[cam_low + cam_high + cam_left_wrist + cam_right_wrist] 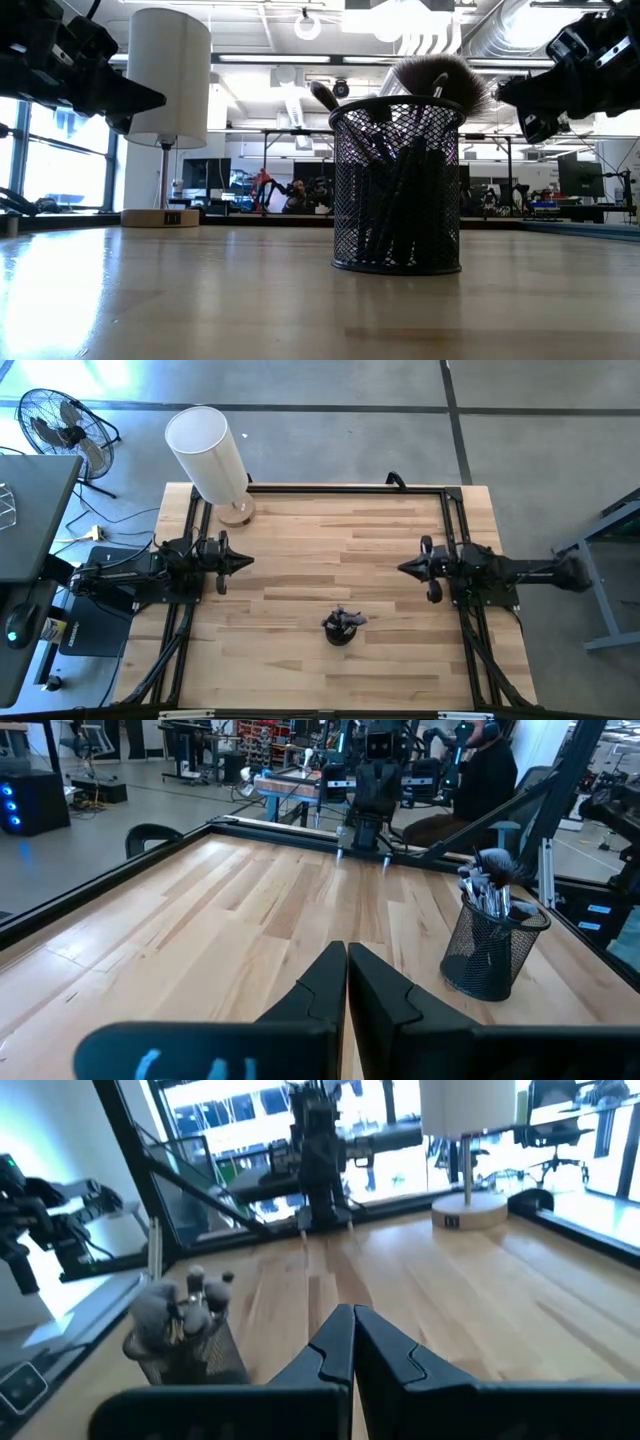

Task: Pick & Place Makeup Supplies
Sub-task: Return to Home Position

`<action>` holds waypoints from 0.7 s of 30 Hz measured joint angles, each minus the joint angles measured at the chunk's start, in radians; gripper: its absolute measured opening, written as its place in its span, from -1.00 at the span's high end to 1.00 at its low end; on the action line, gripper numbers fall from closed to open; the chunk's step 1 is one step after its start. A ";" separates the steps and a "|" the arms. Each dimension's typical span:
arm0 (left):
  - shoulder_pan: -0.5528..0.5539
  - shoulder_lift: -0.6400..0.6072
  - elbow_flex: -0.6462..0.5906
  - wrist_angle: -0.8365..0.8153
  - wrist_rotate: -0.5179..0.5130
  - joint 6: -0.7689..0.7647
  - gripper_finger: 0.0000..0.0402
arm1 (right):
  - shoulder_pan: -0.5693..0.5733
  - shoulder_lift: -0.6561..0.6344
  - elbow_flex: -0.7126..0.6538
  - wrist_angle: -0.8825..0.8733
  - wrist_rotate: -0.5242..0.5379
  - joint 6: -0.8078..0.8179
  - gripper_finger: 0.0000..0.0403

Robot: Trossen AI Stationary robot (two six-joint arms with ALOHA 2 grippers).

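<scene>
Several makeup brushes [432, 78] stand heads-up in a black wire-mesh cup [397, 190], which rests on its base near the table's front middle [340, 628]. The same cup shows in the left wrist view [488, 950] and in the right wrist view [185, 1342]. My left gripper [250, 560] hovers shut at the table's left side, pointing level toward the middle, with nothing in it [346, 960]. At the right side my right gripper [402, 568] is also shut and empty, pointing level toward the left [353, 1325].
A lamp with a big white cylinder shade [207, 452] stands on a round wooden base [236, 512] at the table's far left corner. A black rail frame [340, 488] runs along the far and side edges. Bare wood lies between the two grippers.
</scene>
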 joint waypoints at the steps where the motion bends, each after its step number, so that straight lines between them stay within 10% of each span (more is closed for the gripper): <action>1: 0.000 0.000 0.000 0.000 0.000 0.000 0.94 | 0.000 -0.023 0.000 -0.012 0.001 -0.001 1.00; 21: 0.000 0.000 0.000 0.000 0.001 0.000 0.94 | 0.000 -0.157 0.052 -0.220 -0.029 0.043 1.00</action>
